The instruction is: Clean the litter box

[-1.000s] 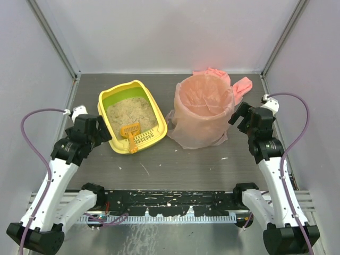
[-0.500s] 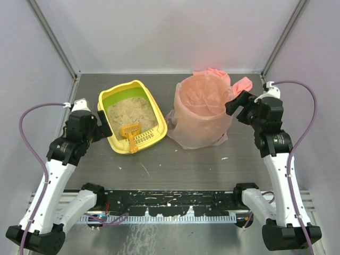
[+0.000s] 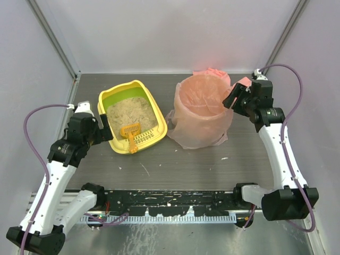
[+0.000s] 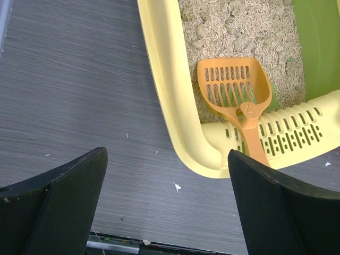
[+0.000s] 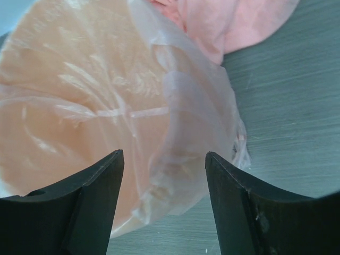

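**Both grippers open: left by the litter box, right at the bin**

The dark table [image 3: 186, 164] carries two big things side by side. On the right stands the round bin [image 3: 202, 109], lined with a pink bag, with a pink cloth lying on the table behind it. On the left, near the bin but apart from it, lies the litter box [image 3: 159, 114]. It is a yellow tray with a green inner wall, set at a slight angle, with its slotted ledge on the near short side.

The left arm reaches up from its base to the box's left side. The left gripper [image 3: 104, 126] hangs above the table just beside the box's near left corner, jaws wide, holding nothing. In its wrist view the yellow rim and the ledge run between the two dark fingers [image 4: 58, 207].

The right arm stretches up to the bin's far right edge. The right gripper [image 3: 232, 96] sits at the rim, jaws apart. In its wrist view the bag-lined rim shows between the fingers [image 5: 79, 207]. Whether either finger touches the bag I cannot tell.

Beige litter [image 3: 130, 112] fills the box. An orange scoop [image 3: 130, 133] lies in it, its slotted head on the litter and its handle across the ledge, pointing at the near rim.

A few pale crumbs [image 3: 224, 158] dot the table in front.
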You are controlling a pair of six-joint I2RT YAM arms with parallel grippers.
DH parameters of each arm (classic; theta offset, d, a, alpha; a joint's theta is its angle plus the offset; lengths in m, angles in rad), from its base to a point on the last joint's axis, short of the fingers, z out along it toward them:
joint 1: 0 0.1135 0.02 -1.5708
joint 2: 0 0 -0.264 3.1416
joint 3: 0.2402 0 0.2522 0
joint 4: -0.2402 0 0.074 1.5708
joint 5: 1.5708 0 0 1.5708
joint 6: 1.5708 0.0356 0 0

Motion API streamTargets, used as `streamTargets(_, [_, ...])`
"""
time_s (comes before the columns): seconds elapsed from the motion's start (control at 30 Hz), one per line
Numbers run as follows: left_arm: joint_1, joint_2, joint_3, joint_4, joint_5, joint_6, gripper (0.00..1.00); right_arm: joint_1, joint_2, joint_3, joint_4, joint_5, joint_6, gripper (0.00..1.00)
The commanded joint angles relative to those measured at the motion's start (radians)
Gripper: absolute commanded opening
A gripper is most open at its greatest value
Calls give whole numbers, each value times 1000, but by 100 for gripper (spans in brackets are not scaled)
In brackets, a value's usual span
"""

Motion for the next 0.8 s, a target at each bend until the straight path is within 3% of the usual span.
streamTargets(0.0, [8,11,1,32,36,18,98,-5,31,68,-24,92,-49,67])
streamTargets(0.27, [7,30,3,37,49,29,98,-5,99,69,31,40,-13,41])
streamTargets(0.77, [7,51,3,38,68,35,98,-6,265,168,128,84,42,15])
